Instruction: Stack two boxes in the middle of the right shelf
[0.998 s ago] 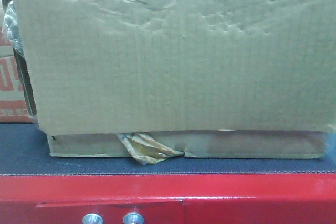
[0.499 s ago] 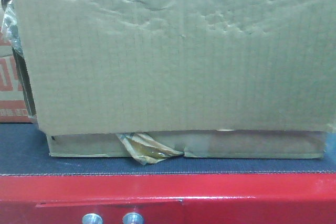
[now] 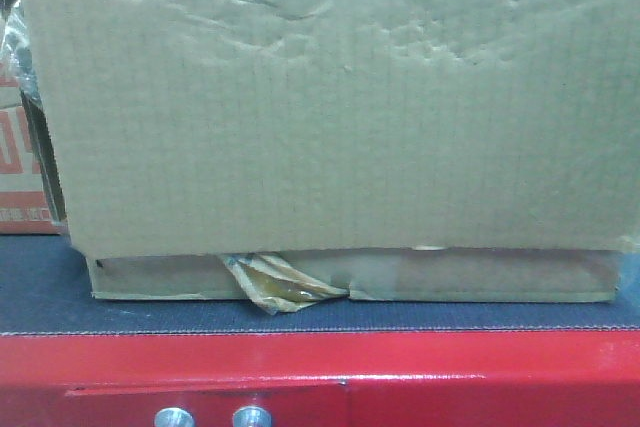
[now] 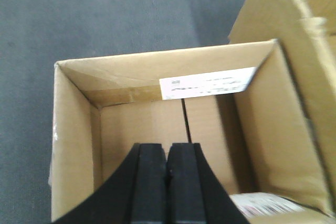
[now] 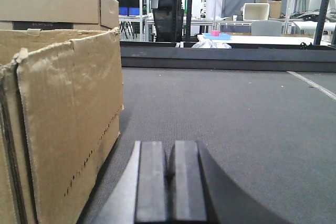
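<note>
Front view: large dented brown corrugated cardboard box (image 3: 330, 117) fills the frame, sitting on the grey-matted platform (image 3: 40, 287) with the red front edge (image 3: 400, 367). Crumpled yellowish-brown tape (image 3: 285, 285) hangs at its bottom seam, and a red-printed white carton (image 3: 18, 167) shows behind it at left. Left gripper (image 4: 168, 174) is clenched, pads touching, nothing in it, hovering over an open brown cardboard box (image 4: 73, 145) with a white label (image 4: 207, 83) on the far inner wall. A second cardboard box (image 4: 310, 51) sits just beside it on the right, both on the mat. Right gripper (image 5: 169, 169) is also closed empty, low over bare grey mat, with a torn-edged cardboard box (image 5: 68, 129) close on its left, not touching. Behind that stands a closed cardboard box (image 5: 52, 3). Can't tell which of these matches the front-view one.
</note>
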You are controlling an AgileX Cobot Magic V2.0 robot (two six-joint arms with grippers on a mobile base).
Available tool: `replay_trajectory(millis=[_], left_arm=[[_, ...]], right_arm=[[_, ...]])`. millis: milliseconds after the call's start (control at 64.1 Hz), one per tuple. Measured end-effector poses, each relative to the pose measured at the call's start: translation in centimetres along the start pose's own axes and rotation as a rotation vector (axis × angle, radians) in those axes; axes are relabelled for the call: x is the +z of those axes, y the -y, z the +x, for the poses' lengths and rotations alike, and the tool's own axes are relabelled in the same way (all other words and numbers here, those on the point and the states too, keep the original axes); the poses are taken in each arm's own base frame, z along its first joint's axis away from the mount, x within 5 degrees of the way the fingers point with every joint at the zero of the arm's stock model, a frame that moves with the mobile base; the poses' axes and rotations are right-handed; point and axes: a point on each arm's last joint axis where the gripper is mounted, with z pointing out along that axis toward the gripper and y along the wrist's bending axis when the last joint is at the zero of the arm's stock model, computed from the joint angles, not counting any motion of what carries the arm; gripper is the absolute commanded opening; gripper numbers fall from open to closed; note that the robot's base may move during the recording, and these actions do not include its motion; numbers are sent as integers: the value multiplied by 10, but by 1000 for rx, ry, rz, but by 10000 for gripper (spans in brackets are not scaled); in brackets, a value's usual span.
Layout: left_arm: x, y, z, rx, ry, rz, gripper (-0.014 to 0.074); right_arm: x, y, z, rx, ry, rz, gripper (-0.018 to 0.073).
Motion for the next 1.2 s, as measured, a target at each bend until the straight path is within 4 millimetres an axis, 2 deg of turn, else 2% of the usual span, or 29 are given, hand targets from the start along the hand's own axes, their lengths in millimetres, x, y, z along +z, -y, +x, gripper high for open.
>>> replay_trajectory(millis=[140, 343, 437, 562, 624, 686, 1030, 1123, 1201], left_arm=[[15, -28, 2, -49, -58, 11, -111], [14, -57, 7, -97, -53, -42, -104], [15, -61, 7, -86, -53, -63, -6], [25, -63, 7, -86, -74, -60, 250], [34, -65, 7, -92, -94, -51, 351], [45, -67, 8, -101, -112, -39, 396], [113, -64, 14, -65, -252, -12, 337], [127, -66, 18, -67, -284, -7, 260], [132, -67, 19, -67, -290, -8, 122]], right_arm=[[0, 0, 0, 0, 0, 0, -163], [0, 0, 0, 0, 0, 0, -163], [0, 0, 0, 0, 0, 0, -163], [0, 0, 0, 0, 0, 0, -163], [0, 0, 0, 0, 0, 0, -163], [0, 0, 0, 0, 0, 0, -163], [0, 0, 0, 0, 0, 0, -163], [0, 0, 0, 0, 0, 0, -163], [0, 0, 0, 0, 0, 0, -163]])
